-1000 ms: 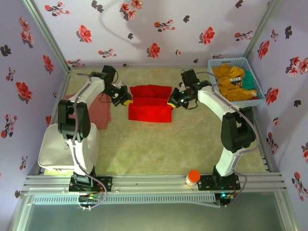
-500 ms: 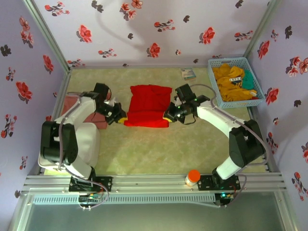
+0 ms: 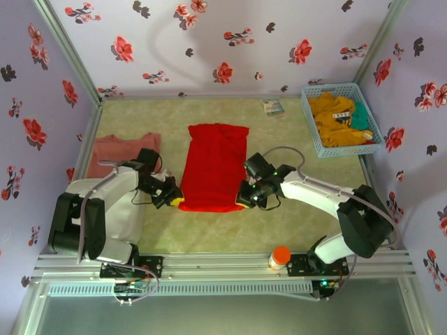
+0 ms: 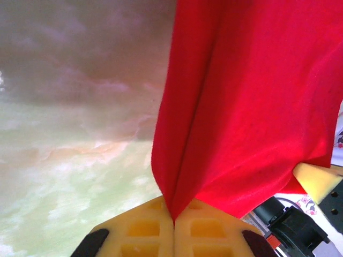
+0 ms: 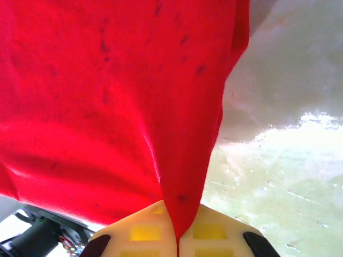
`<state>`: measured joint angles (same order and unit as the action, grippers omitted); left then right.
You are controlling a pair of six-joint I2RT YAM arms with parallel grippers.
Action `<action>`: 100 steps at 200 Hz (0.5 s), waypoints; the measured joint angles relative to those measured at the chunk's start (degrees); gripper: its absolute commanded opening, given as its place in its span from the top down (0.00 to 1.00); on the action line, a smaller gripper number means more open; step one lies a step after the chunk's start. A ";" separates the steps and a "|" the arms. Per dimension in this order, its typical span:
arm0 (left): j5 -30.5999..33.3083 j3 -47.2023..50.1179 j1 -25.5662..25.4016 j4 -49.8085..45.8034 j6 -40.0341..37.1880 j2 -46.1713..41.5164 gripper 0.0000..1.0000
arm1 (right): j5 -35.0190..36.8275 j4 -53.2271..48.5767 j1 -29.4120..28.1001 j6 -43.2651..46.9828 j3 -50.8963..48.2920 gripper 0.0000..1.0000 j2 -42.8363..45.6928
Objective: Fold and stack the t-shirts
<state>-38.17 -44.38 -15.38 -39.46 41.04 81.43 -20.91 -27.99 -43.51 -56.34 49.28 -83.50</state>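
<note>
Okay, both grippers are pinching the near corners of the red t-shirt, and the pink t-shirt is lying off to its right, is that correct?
Not quite: the pink t-shirt lies to the left of the red t-shirt, as the top external view shows. The left gripper and right gripper do each pinch a near corner of the red one.

You have two shirts on the table: a red shirt and a pink shirt. There are two pincers, left pincer and right pincer, one basket, one bottle.
</note>
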 measured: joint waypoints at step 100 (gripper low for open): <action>2.75 7.04 -0.66 -2.95 -0.37 -4.83 0.52 | 5.33 1.38 -5.51 -7.19 -9.16 0.37 5.84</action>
<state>-35.42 -37.34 -16.03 -42.41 40.66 76.60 -15.57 -26.61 -49.01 -63.53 40.12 -77.67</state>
